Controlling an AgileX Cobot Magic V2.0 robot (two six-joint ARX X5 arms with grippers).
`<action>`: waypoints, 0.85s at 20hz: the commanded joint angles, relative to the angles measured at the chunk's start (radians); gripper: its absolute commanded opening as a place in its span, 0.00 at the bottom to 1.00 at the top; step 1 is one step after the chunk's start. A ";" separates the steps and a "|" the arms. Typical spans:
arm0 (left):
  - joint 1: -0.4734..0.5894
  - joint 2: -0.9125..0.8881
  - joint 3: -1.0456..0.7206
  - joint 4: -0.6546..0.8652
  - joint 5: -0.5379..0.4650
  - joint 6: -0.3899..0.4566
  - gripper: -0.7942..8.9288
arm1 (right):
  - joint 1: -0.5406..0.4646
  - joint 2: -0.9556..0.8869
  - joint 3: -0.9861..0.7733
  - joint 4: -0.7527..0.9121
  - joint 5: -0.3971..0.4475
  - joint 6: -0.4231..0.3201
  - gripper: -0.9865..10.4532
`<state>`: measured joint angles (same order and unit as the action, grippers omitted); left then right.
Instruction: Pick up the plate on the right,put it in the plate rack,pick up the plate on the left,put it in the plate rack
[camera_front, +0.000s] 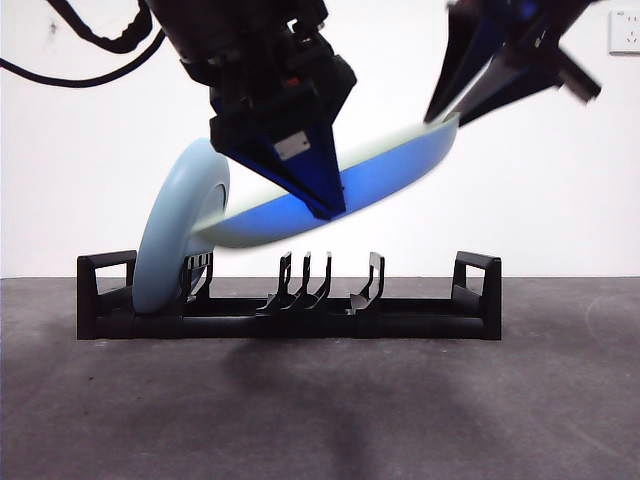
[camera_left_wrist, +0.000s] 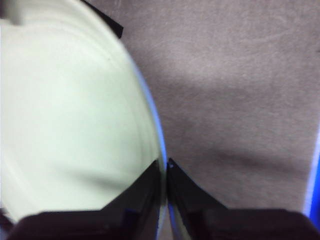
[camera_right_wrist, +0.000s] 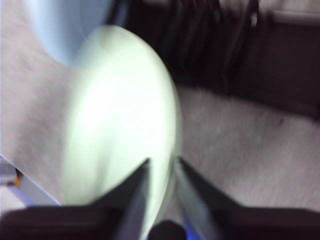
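Left gripper pinches, right gripper releases tilted plate (camera_front: 400, 170) rim above plate rack (camera_front: 290, 300); second plate (camera_front: 175, 235) stands at rack's end; middle prongs free.

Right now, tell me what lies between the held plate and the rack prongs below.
Nothing: the front view shows a bare gap between held plate and plate rack.

We see a long low black rack (camera_front: 290, 322) of smooth, slightly glossy plastic, two pale blue round plates, one standing in it (camera_front: 178, 228) and one held above (camera_front: 390, 180), both smooth and glazed-looking, and a dark grey table (camera_front: 320, 410) with a matt, finely grained surface.
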<state>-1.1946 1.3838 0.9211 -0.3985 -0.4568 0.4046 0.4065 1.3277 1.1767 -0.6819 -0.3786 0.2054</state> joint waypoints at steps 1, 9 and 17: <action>-0.018 0.006 -0.009 0.045 0.017 -0.012 0.07 | -0.037 -0.057 0.006 0.016 0.032 -0.024 0.26; 0.074 0.006 -0.009 0.354 0.344 -0.200 0.07 | -0.154 -0.232 0.006 0.077 0.285 -0.035 0.25; 0.449 0.006 -0.009 0.773 0.777 -0.655 0.07 | -0.206 -0.247 0.006 0.075 0.285 -0.042 0.25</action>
<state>-0.7532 1.3872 0.9161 0.3519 0.3119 -0.1684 0.2012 1.0821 1.1816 -0.6106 -0.0963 0.1711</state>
